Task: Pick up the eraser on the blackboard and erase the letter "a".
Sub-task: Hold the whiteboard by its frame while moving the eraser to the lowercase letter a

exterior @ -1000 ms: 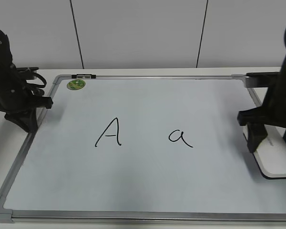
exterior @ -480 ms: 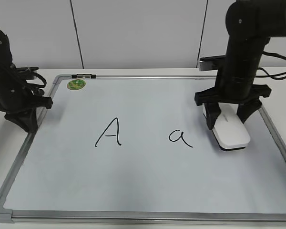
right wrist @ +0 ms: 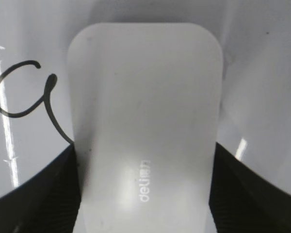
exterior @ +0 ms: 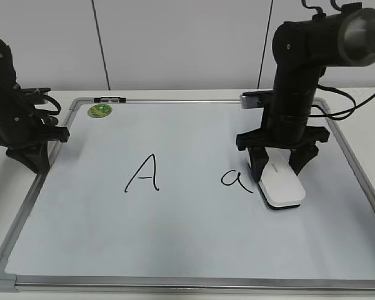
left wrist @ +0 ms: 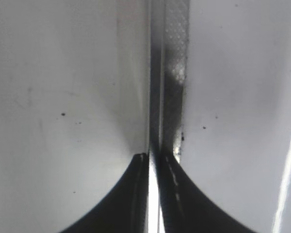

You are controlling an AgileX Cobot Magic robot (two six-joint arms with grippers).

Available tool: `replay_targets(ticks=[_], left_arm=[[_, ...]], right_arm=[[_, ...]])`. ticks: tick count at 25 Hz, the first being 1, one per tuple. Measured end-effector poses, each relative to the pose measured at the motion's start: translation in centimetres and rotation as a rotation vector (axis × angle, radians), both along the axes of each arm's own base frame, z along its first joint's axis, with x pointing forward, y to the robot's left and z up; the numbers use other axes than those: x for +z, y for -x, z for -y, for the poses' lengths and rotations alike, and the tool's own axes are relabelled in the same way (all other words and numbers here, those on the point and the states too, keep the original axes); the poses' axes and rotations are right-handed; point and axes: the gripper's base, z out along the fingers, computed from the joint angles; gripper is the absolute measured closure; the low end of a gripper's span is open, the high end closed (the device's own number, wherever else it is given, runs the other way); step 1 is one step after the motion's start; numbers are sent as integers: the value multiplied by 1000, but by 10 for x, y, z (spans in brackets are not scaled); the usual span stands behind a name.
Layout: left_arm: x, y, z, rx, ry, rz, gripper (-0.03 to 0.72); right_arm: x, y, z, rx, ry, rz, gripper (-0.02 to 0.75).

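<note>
Right end effector (exterior: pixel 280 164) gripping eraser (exterior: pixel 280 185), beside letter "a" (exterior: pixel 236 181)

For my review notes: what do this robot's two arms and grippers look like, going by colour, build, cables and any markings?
Both arms are matte black. The right arm has thick tubular links, a grey round joint cap at the top, black cables looping off its side and a small grey box at the wrist. Its gripper has flat, wedge-shaped black fingers. The left gripper is the same black build with bundled black cables behind it. No markings are legible.

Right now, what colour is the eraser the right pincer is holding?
White on top with a dark underside; the eraser shows best in the right wrist view.
</note>
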Motion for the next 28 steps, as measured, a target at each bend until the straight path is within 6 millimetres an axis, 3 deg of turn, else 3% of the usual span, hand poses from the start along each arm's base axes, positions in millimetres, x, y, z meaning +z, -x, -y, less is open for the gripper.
replay_targets(ticks=[4, 13, 28], left_arm=[[0, 0, 0, 0, 0, 0, 634], [0, 0, 0, 0, 0, 0, 634], [0, 0, -2, -6, -13, -2, 634]], right_arm=[[-10, -1, -5, 12, 3, -24, 216], [-12, 1, -14, 44, 14, -31, 216], [-17, 18, -73, 216, 0, -39, 216]])
